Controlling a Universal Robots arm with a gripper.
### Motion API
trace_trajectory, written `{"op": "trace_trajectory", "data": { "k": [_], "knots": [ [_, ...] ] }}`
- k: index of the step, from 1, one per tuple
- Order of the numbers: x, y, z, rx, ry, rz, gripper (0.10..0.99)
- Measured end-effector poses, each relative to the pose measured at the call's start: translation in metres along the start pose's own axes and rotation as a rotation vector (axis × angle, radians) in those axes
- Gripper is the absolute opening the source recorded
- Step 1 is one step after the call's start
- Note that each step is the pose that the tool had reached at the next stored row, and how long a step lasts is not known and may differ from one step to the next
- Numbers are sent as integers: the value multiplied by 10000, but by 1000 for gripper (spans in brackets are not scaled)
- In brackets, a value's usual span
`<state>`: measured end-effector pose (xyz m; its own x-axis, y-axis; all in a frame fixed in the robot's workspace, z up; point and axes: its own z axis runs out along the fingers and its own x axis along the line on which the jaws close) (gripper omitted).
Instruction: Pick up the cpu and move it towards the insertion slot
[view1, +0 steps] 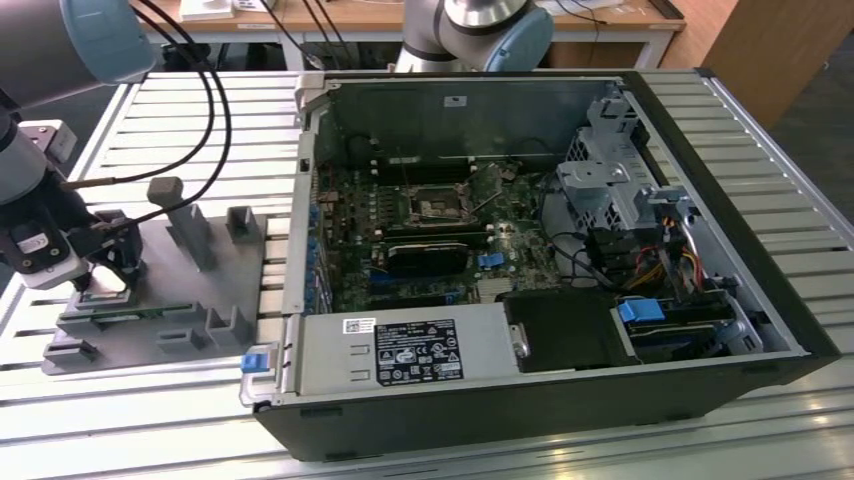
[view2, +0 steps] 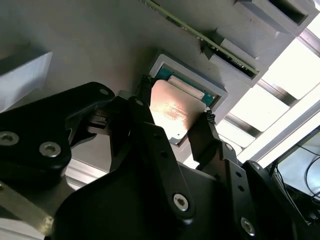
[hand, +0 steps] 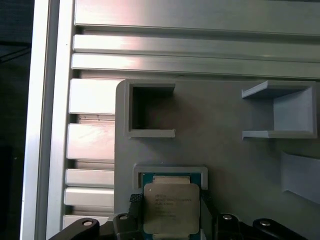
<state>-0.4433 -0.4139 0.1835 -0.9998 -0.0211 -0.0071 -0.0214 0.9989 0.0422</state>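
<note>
Looks barely begun: gripper (view2: 176, 107) narrowed onto opposite edges of the cpu (hand: 171, 207), low at its pocket in the grey fixture (view1: 200, 290) on the exterior view's left, well apart from the motherboard socket (view1: 438, 205), leaving the whole carry undone.

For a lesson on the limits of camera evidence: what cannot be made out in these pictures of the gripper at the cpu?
- First wrist view: one edge of the cpu is cut off by the picture's border.
- Both wrist views: the cpu's underside is hidden, so whether it has left its tray is unclear.
- Exterior view: the gripper hides part of the cpu.
- Exterior view: the socket is too small to judge open or closed.
</note>
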Motion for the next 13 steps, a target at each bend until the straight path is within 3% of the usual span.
{"op": "trace_trajectory", "data": {
  "k": [5,13],
  "knots": [
    [-2,1,-7,3,-1,0,541],
    [-3,4,-89,1,-2,0,541]
  ]
}}
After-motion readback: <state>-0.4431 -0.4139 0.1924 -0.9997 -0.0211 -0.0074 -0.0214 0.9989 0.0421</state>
